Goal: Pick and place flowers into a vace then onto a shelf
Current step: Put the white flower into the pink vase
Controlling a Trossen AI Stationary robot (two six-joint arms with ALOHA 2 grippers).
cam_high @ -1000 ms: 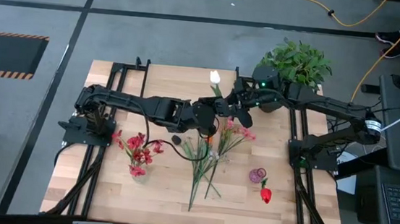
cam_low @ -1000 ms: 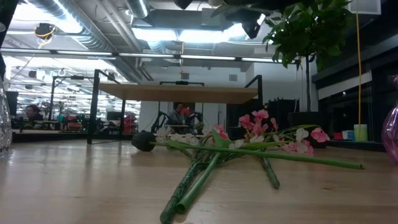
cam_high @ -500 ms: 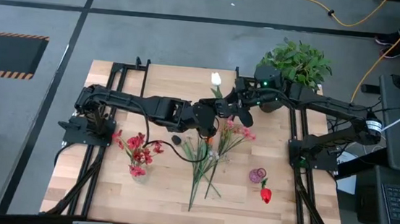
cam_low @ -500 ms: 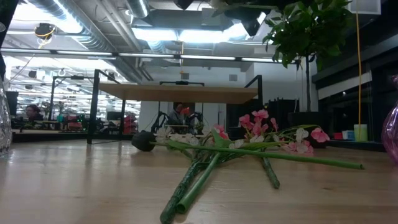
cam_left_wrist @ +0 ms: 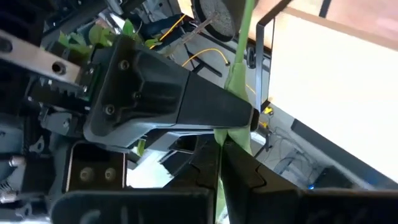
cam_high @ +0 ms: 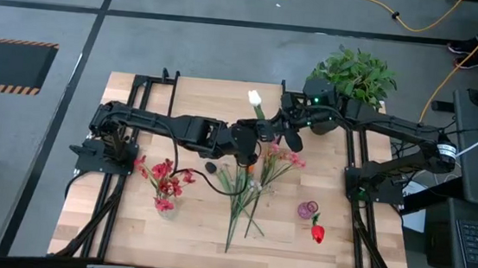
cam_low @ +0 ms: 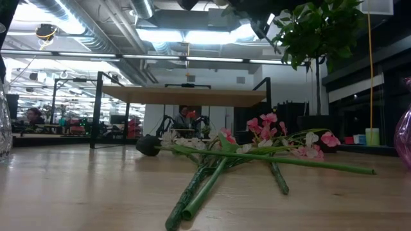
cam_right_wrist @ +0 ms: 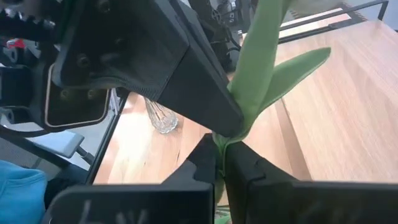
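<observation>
A white flower [cam_high: 254,97] on a green stem is held above the table's far middle by both grippers. My left gripper [cam_high: 259,129] comes from the table's left and my right gripper [cam_high: 272,124] from the right. Both are shut on the stem, fingertips close together. More flowers [cam_high: 248,182] lie in a loose heap on the tabletop, also in the low view [cam_low: 244,151]. A clear vase with red flowers [cam_high: 165,190] stands near the left. The shelf [cam_low: 183,96] stands at the far side. My left gripper pinches the green stem [cam_left_wrist: 225,140] between its two fingertips; the stem runs on past them toward the bloom. The flower is lifted clear of the table. My right gripper pinches the same stem [cam_right_wrist: 219,138] between its fingertips, just below a long leaf [cam_right_wrist: 292,68], close beside the other gripper's finger [cam_right_wrist: 199,93].
A small purple vase [cam_high: 306,211] and a red bloom [cam_high: 317,234] are at the near right. A bushy green plant [cam_high: 353,74] in a black pot stands at the far right corner. Bare tabletop lies at the near left.
The white bloom has tipped a little toward the table's left and near side. My left gripper stays shut on its stem at about the same place, and my right gripper has closed on it.
</observation>
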